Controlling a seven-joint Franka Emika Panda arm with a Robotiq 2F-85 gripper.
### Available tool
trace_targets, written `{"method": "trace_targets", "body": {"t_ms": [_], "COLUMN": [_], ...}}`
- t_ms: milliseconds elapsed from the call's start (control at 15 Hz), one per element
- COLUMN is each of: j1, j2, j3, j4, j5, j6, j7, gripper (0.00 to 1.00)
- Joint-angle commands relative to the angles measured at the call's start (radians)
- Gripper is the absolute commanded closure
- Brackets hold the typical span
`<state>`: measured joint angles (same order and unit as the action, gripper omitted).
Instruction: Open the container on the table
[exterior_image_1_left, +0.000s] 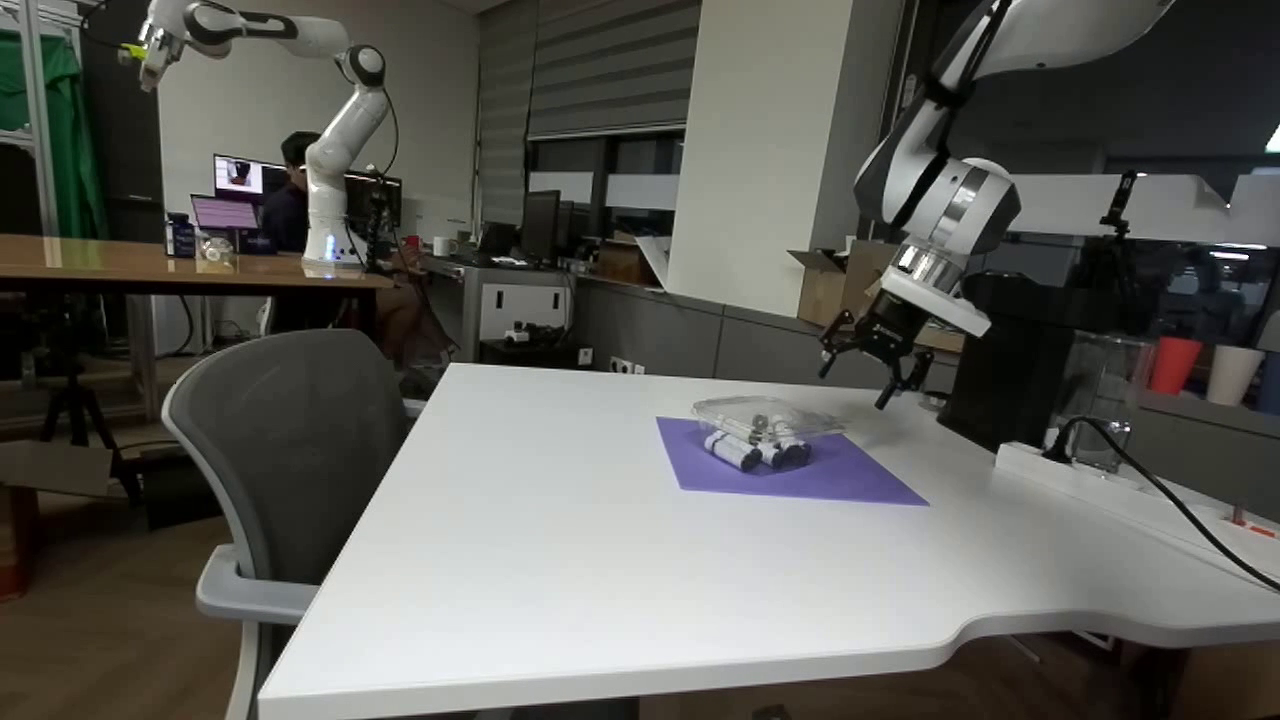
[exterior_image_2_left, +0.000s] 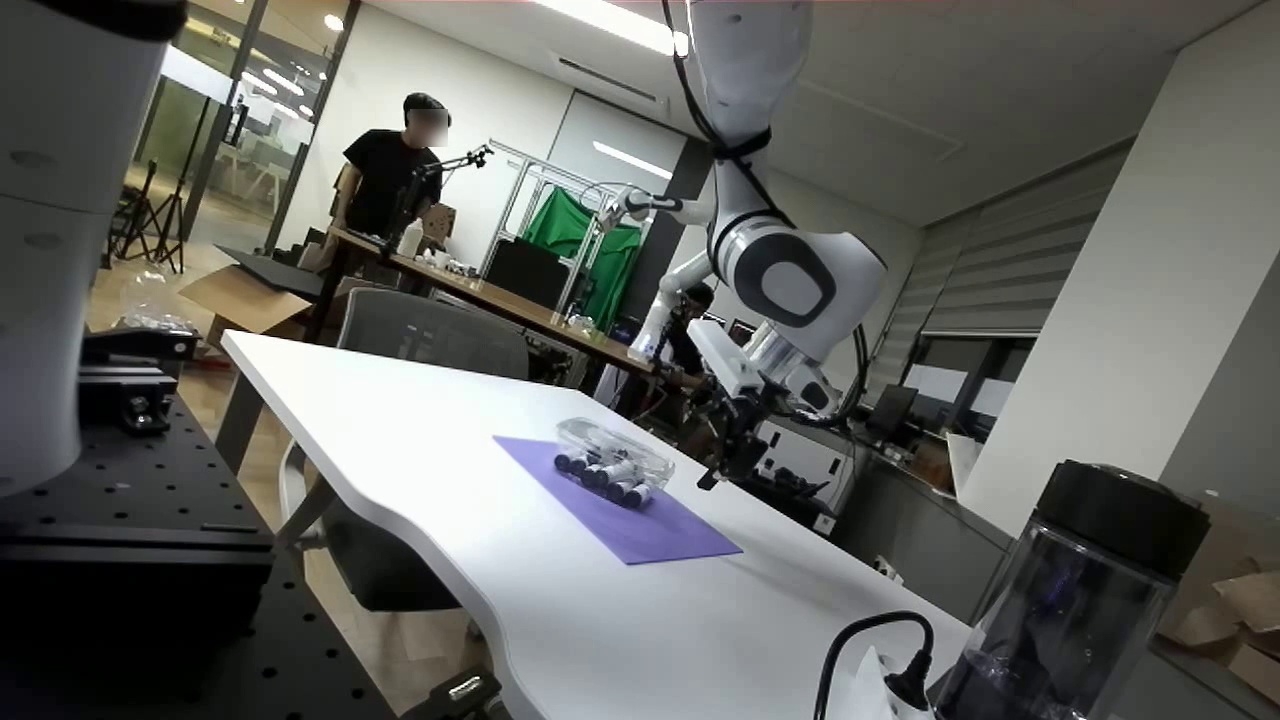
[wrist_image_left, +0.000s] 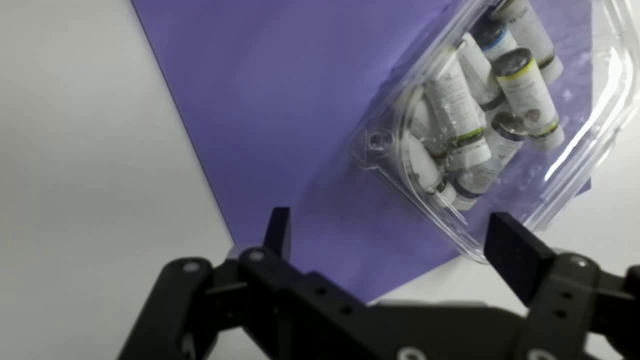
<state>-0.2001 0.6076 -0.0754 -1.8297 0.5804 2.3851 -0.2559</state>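
A clear plastic container (exterior_image_1_left: 715, 410) holding several small white bottles with dark bands sits on a purple sheet (exterior_image_1_left: 850, 483) on the white table. It shows in both exterior views (exterior_image_2_left: 652, 456) and at the right of the wrist view (wrist_image_left: 592, 132). Clear plastic covers the bottles; I cannot tell whether a lid is latched. My gripper (exterior_image_1_left: 855, 385) is open and empty, above the table beside the container, apart from it. It also shows in an exterior view (exterior_image_2_left: 730, 450). In the wrist view my fingers (wrist_image_left: 390, 215) are wide apart, with the right finger overlapping the container's near corner.
A white power strip (exterior_image_1_left: 1100, 480) with a black cable runs along the table's edge. A clear jar with a black lid (exterior_image_2_left: 1080, 590) stands near it. A black box (exterior_image_1_left: 1000, 360) stands behind. A grey chair (exterior_image_1_left: 290, 450) is at the table's side.
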Motion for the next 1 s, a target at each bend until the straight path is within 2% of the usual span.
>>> {"method": "trace_targets", "body": {"t_ms": [0, 600, 933], "j1": [-0.05, -0.095, -0.124], "j2": [0.037, 0.047, 0.036], "j3": [0.049, 0.132, 0.168], "j4": [0.024, 0.026, 0.023], "j5": [-0.031, -0.003, 0.061], "j6": [-0.034, -0.079, -0.076], "j7": [0.015, -0.023, -0.089], "gripper": [0.0, 0.0, 0.0]}}
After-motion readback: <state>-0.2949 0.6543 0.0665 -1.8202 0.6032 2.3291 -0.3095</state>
